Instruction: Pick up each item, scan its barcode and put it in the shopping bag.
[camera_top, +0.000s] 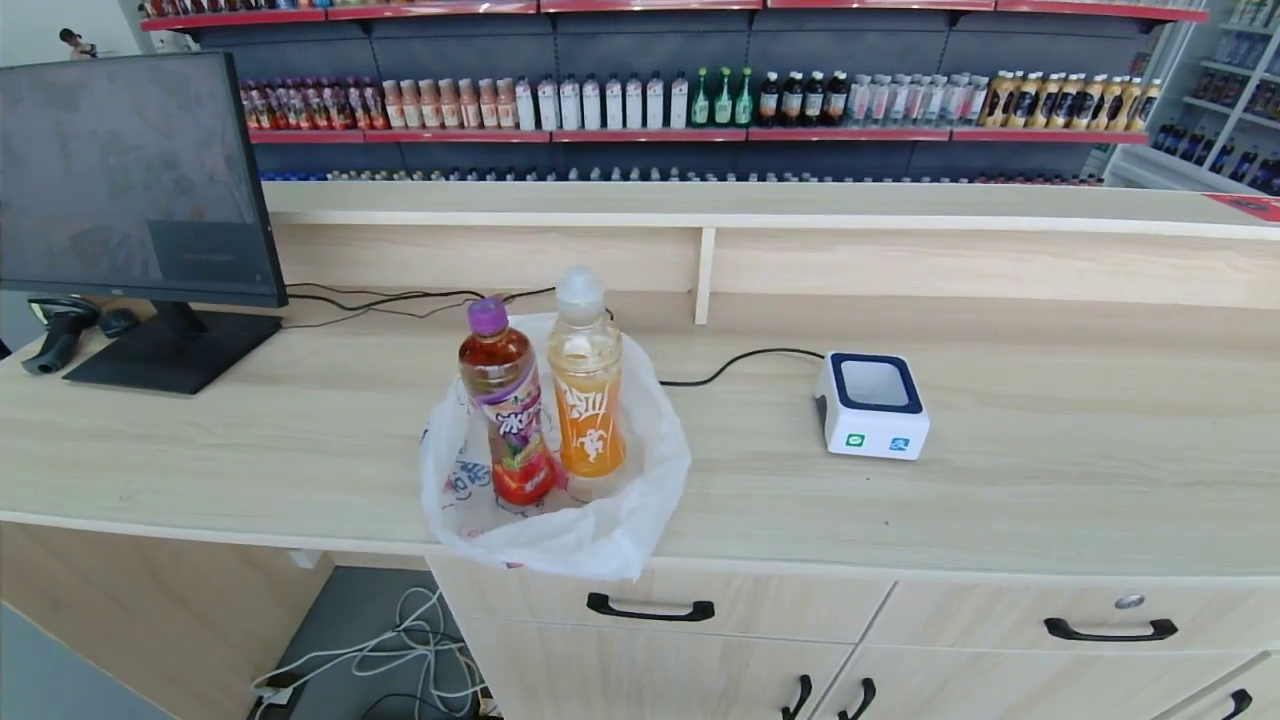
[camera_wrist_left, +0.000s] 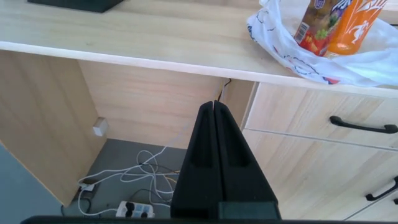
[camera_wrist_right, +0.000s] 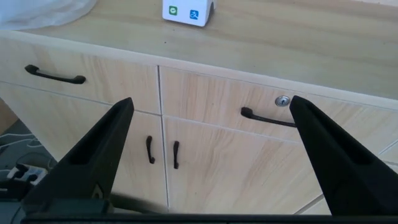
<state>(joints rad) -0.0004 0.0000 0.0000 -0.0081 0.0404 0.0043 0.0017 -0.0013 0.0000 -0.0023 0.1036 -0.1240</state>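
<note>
A white plastic shopping bag (camera_top: 600, 535) sits at the counter's front edge. Two bottles stand upright inside it: a red tea bottle (camera_top: 508, 405) with a purple cap and an orange drink bottle (camera_top: 586, 375) with a clear cap. The bag (camera_wrist_left: 292, 53) and both bottles show again in the left wrist view. A white barcode scanner (camera_top: 872, 405) rests on the counter to the bag's right, and its front (camera_wrist_right: 188, 10) faces the right wrist. My left gripper (camera_wrist_left: 214, 109) is shut, held low in front of the cabinet. My right gripper (camera_wrist_right: 211, 118) is open, level with the drawers.
A black monitor (camera_top: 130, 180) and a hand-held scanner (camera_top: 55, 335) stand at the counter's left. A raised back ledge (camera_top: 760, 215) runs behind. Drawers with black handles (camera_top: 650, 608) lie under the counter, and cables (camera_wrist_left: 146, 180) trail on the floor.
</note>
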